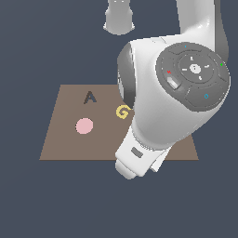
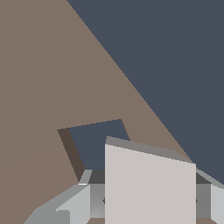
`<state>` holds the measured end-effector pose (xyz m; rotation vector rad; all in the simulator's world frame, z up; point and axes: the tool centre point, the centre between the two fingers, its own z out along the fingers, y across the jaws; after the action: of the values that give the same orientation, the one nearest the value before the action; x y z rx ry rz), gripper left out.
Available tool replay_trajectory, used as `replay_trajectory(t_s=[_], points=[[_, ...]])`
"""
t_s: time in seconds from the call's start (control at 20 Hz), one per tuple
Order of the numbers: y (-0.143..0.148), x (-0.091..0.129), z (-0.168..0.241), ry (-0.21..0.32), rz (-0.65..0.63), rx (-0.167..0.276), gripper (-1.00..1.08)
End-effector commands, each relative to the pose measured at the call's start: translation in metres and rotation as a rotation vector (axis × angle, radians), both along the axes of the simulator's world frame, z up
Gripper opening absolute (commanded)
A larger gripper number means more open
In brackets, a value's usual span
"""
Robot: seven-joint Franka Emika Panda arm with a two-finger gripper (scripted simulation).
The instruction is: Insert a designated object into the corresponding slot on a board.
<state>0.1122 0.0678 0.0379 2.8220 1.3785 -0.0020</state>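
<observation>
Your pincer (image 2: 148, 202) is clenched on the grey tile (image 2: 149, 186), held just above the navy slot (image 2: 97, 142). The slot sits near one edge of the brown board (image 2: 39, 87); the tile hides part of it.

Board (image 1: 60, 139) flat brown. Marks on it: dark grey A (image 1: 90, 97), yellow G (image 1: 122, 111), pale pink disc (image 1: 84, 126). Slot (image 2: 94, 142) dark navy, darker brown inner walls. Tile (image 2: 148, 188) light warm grey. Gripper (image 2: 148, 201) fingers (image 2: 74, 208) mid grey. Arm (image 1: 162, 107) white, dark grey joint cap.
</observation>
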Motion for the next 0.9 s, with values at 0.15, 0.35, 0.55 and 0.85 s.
replay_trajectory(t_s=[0.15,0.35,0.55,0.85], points=[[0.013,-0.004,0.001,0.000,0.177,0.000,-1.00],[0.020,-0.008,0.002,0.000,0.272,0.000,-1.00],[0.025,-0.011,0.002,0.001,0.341,-0.001,-1.00],[0.028,-0.014,0.003,0.001,0.397,-0.001,-1.00]])
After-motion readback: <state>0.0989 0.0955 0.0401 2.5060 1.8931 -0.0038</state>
